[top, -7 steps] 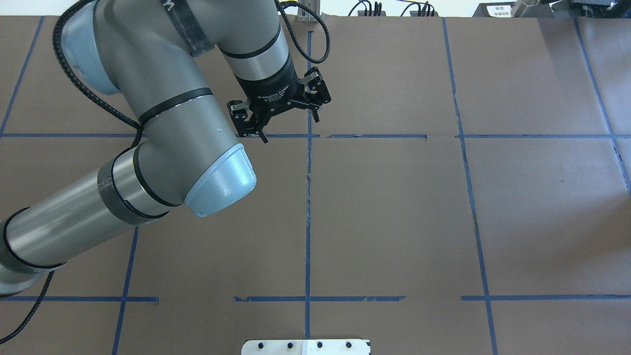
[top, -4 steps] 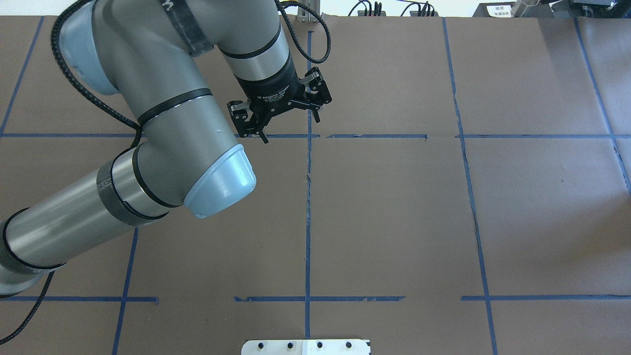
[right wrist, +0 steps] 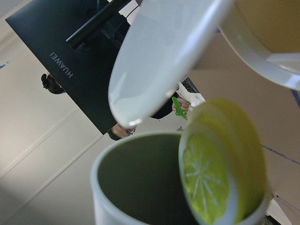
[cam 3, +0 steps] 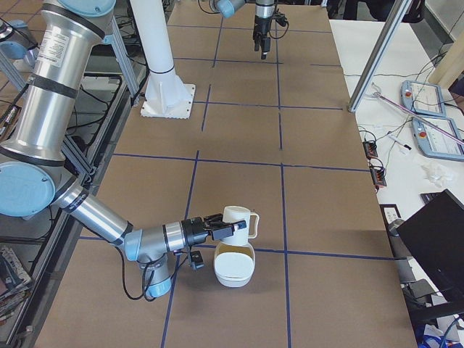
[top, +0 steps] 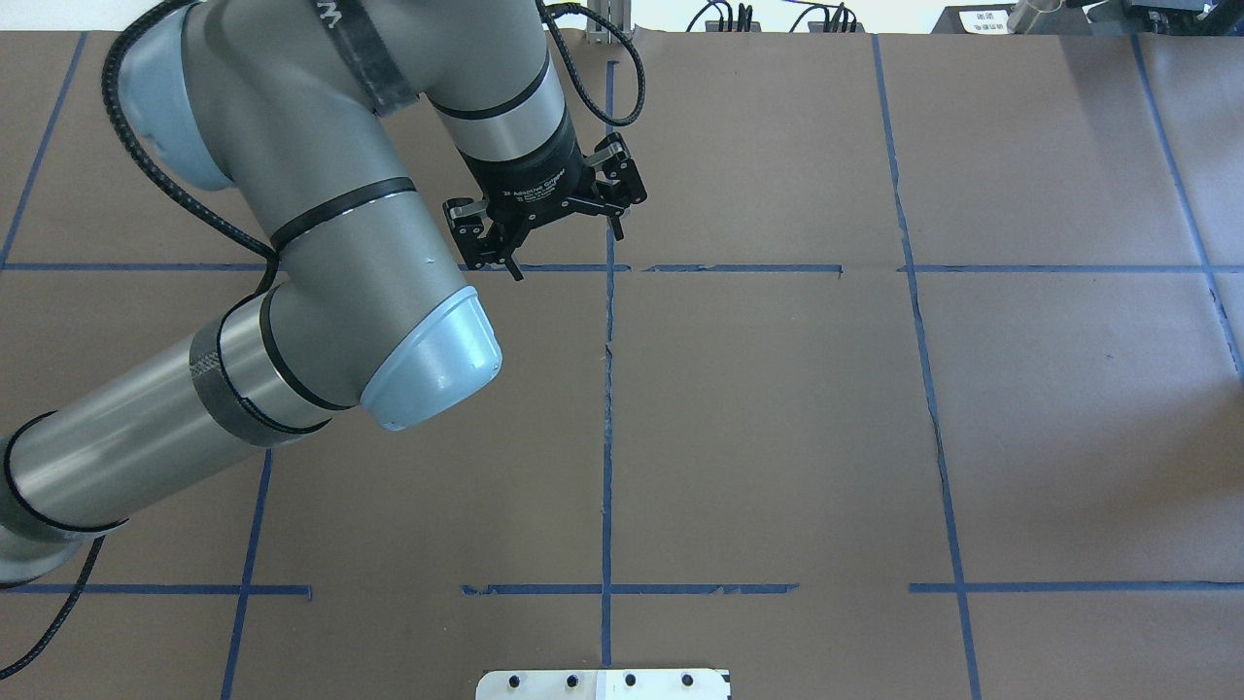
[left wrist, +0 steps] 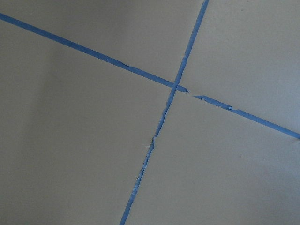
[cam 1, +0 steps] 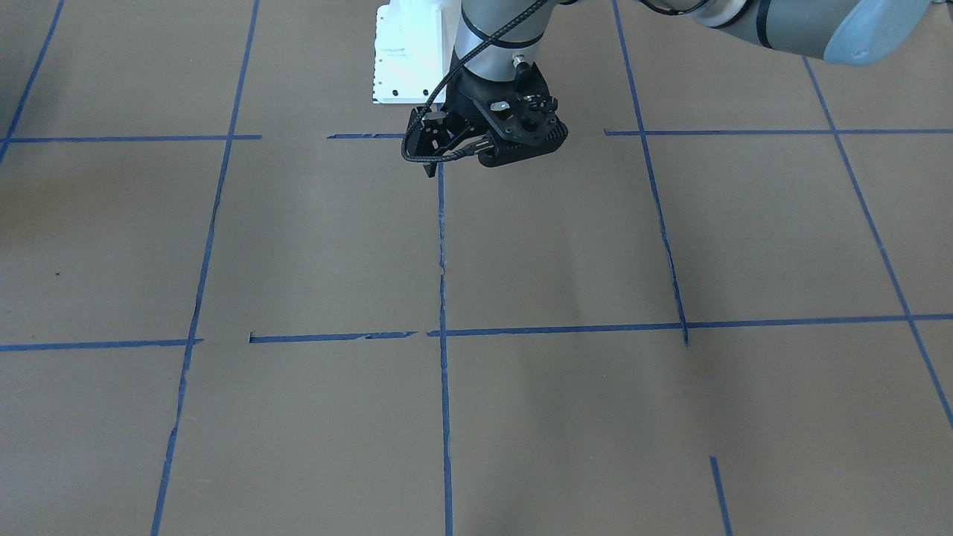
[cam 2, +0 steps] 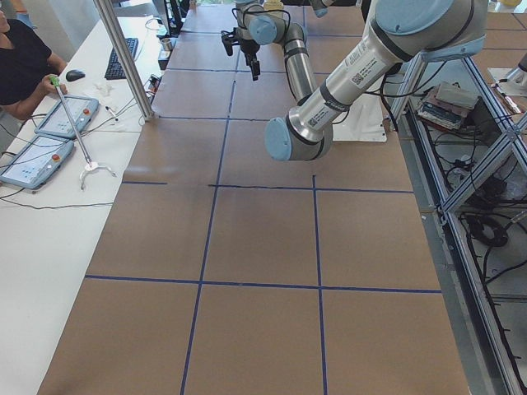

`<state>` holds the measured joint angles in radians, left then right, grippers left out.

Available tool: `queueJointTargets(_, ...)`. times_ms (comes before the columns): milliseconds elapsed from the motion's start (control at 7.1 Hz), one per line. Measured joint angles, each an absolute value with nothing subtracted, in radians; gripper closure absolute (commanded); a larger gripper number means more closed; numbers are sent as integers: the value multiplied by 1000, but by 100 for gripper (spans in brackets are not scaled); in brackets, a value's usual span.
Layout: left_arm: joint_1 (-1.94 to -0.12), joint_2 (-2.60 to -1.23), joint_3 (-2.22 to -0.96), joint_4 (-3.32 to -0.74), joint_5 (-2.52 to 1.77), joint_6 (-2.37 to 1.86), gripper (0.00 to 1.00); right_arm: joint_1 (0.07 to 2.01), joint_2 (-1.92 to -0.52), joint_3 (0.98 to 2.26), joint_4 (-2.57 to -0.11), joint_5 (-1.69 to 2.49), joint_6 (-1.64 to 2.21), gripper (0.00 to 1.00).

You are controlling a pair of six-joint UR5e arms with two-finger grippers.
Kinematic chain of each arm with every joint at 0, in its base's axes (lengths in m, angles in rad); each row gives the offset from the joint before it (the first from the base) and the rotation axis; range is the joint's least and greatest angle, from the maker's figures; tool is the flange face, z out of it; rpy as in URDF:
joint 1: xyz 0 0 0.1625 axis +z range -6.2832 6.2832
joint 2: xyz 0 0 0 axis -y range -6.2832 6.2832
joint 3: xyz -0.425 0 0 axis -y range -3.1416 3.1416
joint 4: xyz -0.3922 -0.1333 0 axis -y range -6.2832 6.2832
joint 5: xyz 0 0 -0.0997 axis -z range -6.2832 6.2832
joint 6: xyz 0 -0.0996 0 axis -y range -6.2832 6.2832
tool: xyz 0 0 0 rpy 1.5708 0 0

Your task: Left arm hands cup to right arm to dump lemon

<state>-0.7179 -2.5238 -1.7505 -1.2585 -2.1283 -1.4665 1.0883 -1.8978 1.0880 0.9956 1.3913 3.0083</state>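
We see the left arm (top: 330, 292) reach out over the middle of the brown desk (top: 777, 437). Its jaws point down and hang well above the desk, over the long middle line of blue tape (top: 607, 437). The left jaws are spread wide and hold nothing. Flat brown paper with tape squares stretches away from them on every side, so there is lots of room to move. The left wrist view looks down on one tape cross. A white base plate (top: 603, 683) sits at the desk's edge by the robot. The cup (cam 3: 238, 220) is well apart from all that, near the desk's end on the robot's right. The right arm (cam 3: 43, 94) bends low and comes in from the robot's edge, and the right jaws are closed on the cup, gripping it from the side. The cup is just beside a white bowl (cam 3: 233, 275), at the bowl's far rim; we cannot tell if they touch. The right wrist view looks into the cup's grey inside. The lemon (right wrist: 213, 178) is a yellow slice at the cup's mouth, leaning on the rim. Part of the white bowl (right wrist: 159, 61) shows blurry above the cup. Off the desk's far long edge, near the cup, stands a black screen (cam 3: 435, 232), so room is tighter there. A person (cam 2: 20, 58) sits at a white side table along that same edge.
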Motion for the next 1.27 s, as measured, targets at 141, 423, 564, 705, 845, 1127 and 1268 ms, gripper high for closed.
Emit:
queueJointTargets(141, -718, -2526, -1751, -1258, -2128, -1466, 0, 1089, -1906, 1085, 1018, 1391, 3040, 97)
queueJointTargets(423, -718, -2528, -1753, -1256, -2127, -1467, 0, 1088, -1913, 1077, 1038, 1390, 3112, 97)
queueJointTargets(564, -718, -2527, -1753, -1255, -2124, -1468, 0, 1088, -1912, 1071, 1041, 1390, 3128, 97)
queueJointTargets(705, -718, -2527, -1753, -1256, -2117, -1468, 0, 1089, -1909, 1068, 1042, 1388, 3139, 97)
queueJointTargets(845, -718, -2527, -1753, -1256, -2112, -1468, 0, 1089, -1906, 1069, 1043, 1383, 3152, 97)
queueJointTargets(1127, -718, -2524, -1753, -1256, -2107, -1467, 0, 1089, -1895, 1072, 1043, 1372, 3174, 97)
queueJointTargets(1268, -718, -2522, -1753, -1256, -2107, -1467, 0, 1089, -1894, 1080, 1042, 1372, 3172, 98)
